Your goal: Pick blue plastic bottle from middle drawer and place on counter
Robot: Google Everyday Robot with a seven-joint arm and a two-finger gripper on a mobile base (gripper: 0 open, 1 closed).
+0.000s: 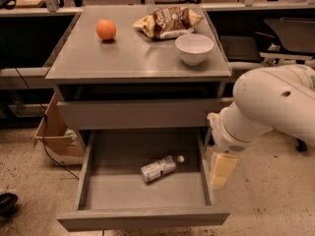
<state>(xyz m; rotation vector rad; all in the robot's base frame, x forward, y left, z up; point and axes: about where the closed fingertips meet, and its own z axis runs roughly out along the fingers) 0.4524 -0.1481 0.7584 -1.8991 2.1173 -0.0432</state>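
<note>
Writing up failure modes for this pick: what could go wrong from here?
1. The claw hangs outside the middle drawer, close beside its right wall; a sideways reach could strike that wall.
2. The blue plastic bottle lies on its side, angled across the drawer floor; it may roll when touched.
3. On the counter, the bowl sits near the right front edge, so placing there could knock it.
</note>
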